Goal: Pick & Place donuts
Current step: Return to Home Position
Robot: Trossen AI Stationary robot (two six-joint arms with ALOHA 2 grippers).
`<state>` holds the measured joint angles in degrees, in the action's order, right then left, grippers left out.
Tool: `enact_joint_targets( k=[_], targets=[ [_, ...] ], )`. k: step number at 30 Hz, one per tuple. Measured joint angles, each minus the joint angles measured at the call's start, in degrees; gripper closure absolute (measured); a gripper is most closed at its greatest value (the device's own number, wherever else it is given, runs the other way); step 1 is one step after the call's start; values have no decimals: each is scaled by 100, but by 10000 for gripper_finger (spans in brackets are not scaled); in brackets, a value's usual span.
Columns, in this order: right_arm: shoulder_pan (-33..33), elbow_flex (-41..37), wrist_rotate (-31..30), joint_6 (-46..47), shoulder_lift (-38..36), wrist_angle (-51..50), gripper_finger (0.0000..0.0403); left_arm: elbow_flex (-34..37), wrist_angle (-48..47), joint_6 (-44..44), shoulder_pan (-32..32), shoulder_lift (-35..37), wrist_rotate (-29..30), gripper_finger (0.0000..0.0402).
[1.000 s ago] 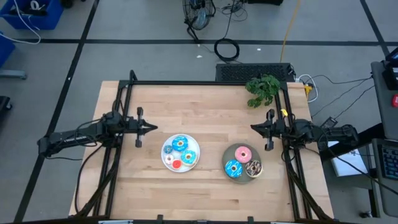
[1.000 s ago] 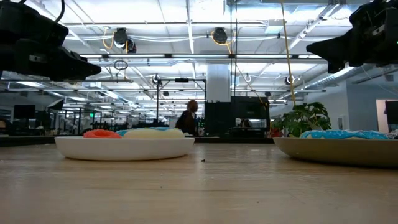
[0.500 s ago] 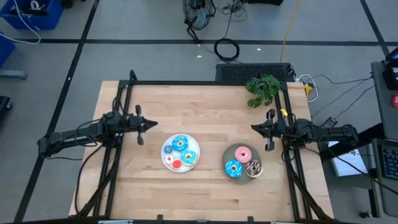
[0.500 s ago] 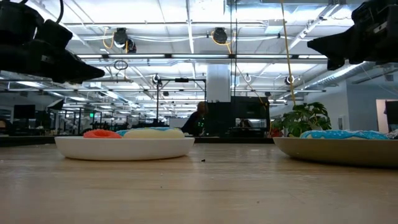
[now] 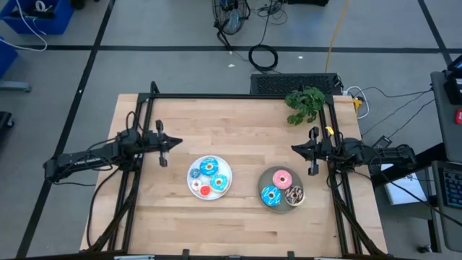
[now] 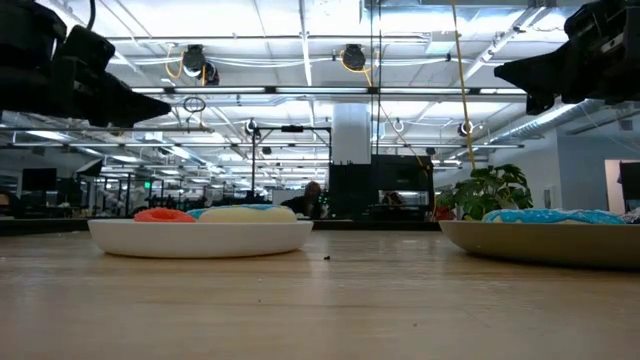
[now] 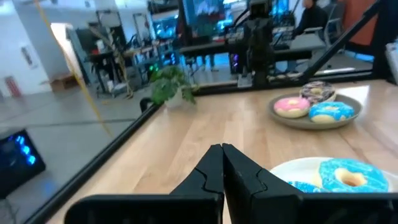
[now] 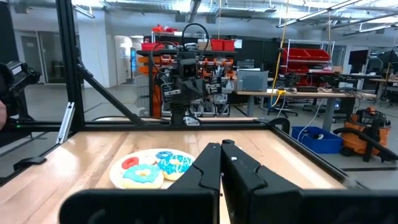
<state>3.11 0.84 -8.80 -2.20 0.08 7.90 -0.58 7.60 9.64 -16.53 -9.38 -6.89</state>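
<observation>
A white plate [image 5: 210,178] left of the table's middle carries three blue-iced donuts [image 5: 208,167], a tiny red one [image 5: 205,191] and a pale one. A grey plate [image 5: 282,189] to its right carries a pink donut [image 5: 282,178], a blue one [image 5: 271,195] and a brown sprinkled one [image 5: 294,195]. My left gripper [image 5: 179,143] hovers shut above the table, left of the white plate. My right gripper [image 5: 293,148] hovers shut just beyond the grey plate's far right side. In both wrist views the fingers meet with nothing between them.
A small green plant [image 5: 304,103] stands at the table's far right corner. Black frame rails [image 5: 238,97] run along the far edge and both sides. Bare wood lies between the plates and along the near edge. A person shows far off in the room [image 6: 314,192].
My left gripper has drifted slightly toward the table's far edge and has stayed shut. The person in the room behind has moved only a little. The plates and donuts have stayed where they were.
</observation>
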Motion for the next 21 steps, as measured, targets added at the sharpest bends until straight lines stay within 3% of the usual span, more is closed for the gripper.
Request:
enact_joint_targets(
  k=[21],
  targets=[
    [-2, -4, -164, -3, 2, 2, 403, 0, -444, -250, 0, -1, 251, 365]
  ],
)
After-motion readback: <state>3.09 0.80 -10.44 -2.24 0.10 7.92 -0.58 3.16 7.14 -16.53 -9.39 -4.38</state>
